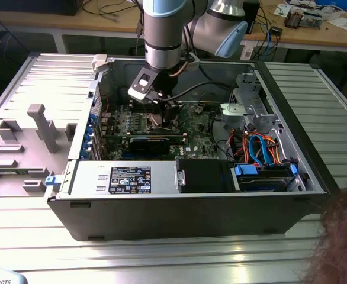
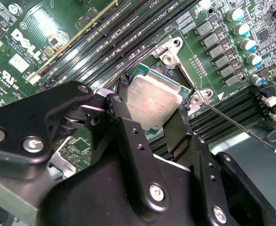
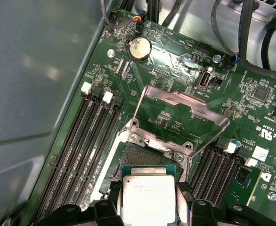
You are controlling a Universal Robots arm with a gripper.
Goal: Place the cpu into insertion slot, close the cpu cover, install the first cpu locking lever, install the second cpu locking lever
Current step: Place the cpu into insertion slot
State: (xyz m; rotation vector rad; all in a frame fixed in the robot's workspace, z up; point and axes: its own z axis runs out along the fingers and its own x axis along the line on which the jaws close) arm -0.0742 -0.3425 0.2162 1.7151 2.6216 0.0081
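Claw (image 2: 150, 109): closed on the cpu; you have it pinched by two opposite edges between the black fingers (image 2: 132, 139).
Cpu (image 3: 149, 197): silver top up, over the claw-side half of the insertion slot. You cannot tell whether it touches the slot.
Insertion slot (image 3: 142, 157): the dark centre is bare on the side away from the claw.
Cpu cover (image 3: 187, 106): swung open, standing beyond the slot's far edge.
Locking lever (image 2: 237, 123): thin wire rod, unlatched, running out from a slot corner.
Relation: the slot lies under and just ahead of your claw; the cpu's edges look turned at an angle to the slot's surround.
Arm (image 1: 161, 35): reaching down into the open case (image 1: 191, 207), above the slot.
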